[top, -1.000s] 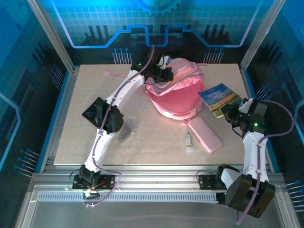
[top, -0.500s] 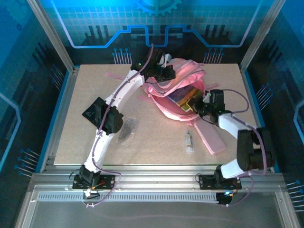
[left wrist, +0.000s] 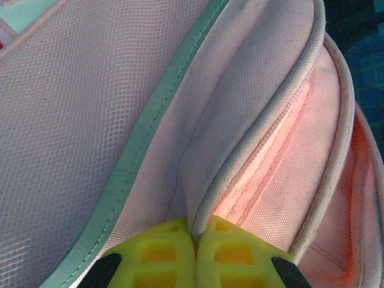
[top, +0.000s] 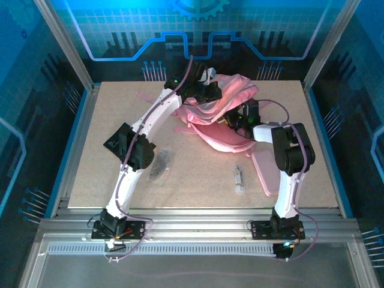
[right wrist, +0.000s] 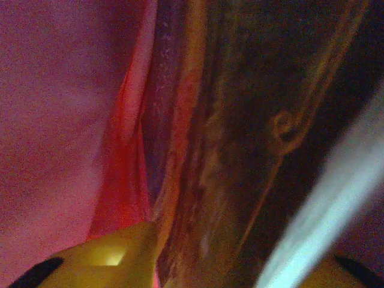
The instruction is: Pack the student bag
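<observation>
Fabric of student bag (top: 216,131) pinched by left tool (left wrist: 195,243); right tool (right wrist: 240,264) spread apart inside bag opening.

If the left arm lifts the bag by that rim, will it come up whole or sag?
Likely sags: the student bag is soft fabric, creasing where the left gripper pinches its piped rim. Pushed, it would probably crumple rather than slide, since it lies slumped on the table.

Right gripper (right wrist: 240,270) fingertips cut off at frame bottom; student bag (right wrist: 60,120) interior blurred (dark, contents unreadable).
</observation>
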### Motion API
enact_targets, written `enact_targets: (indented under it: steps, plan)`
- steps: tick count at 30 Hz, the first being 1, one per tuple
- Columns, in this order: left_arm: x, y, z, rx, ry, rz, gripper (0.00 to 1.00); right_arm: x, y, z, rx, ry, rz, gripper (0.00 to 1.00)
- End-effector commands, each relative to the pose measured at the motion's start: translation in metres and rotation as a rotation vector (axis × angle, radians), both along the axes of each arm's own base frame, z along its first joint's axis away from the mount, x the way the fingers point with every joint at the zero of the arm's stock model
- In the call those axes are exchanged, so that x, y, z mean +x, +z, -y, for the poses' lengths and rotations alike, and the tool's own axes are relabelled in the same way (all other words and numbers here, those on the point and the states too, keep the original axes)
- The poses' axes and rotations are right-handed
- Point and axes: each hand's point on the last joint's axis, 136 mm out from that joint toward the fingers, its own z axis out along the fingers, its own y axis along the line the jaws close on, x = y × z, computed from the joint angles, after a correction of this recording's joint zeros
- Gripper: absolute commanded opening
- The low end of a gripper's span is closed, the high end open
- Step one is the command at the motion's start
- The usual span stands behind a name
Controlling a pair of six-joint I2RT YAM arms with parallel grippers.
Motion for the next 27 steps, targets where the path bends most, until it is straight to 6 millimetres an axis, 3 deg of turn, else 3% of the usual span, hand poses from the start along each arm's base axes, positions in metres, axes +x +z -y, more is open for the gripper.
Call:
enact_targets:
  steps: [1, 2, 6, 11, 16, 17, 19, 20, 24, 27]
  plan:
    - [-0.001, 0.058, -0.003, -0.103, 0.02, 0.087, 0.0, -0.012, 0.013, 0.003, -0.031, 0.002, -0.03, 0.61]
    - [0.001, 0.055, -0.004, -0.103, 0.027, 0.081, 0.0, -0.021, 0.014, 0.009, -0.055, 0.003, -0.05, 0.68]
    - [0.004, 0.045, -0.003, -0.102, 0.032, 0.067, 0.0, -0.065, 0.013, 0.039, -0.188, 0.015, -0.134, 0.78]
    - [0.003, 0.037, -0.003, -0.095, 0.034, 0.052, 0.0, -0.122, 0.023, 0.07, -0.288, 0.051, -0.181, 0.8]
    - [0.001, 0.027, -0.014, -0.045, 0.065, 0.055, 0.0, -0.168, 0.056, 0.075, -0.463, 0.18, -0.18, 0.81]
    - [0.0, 0.026, -0.017, -0.041, 0.069, 0.052, 0.07, -0.175, 0.066, 0.073, -0.488, 0.207, -0.167, 0.81]
    - [-0.002, 0.023, -0.023, -0.033, 0.079, 0.037, 0.36, -0.188, 0.086, 0.07, -0.527, 0.239, -0.134, 0.81]
    - [-0.004, 0.023, -0.026, -0.029, 0.08, 0.029, 0.43, -0.193, 0.098, 0.066, -0.543, 0.256, -0.106, 0.81]
    - [-0.019, 0.022, -0.048, 0.007, 0.095, 0.02, 0.53, -0.205, 0.141, 0.045, -0.559, 0.328, 0.013, 0.85]
    - [-0.034, 0.019, -0.075, 0.017, 0.134, 0.006, 0.62, -0.205, 0.163, 0.016, -0.532, 0.396, 0.086, 0.86]
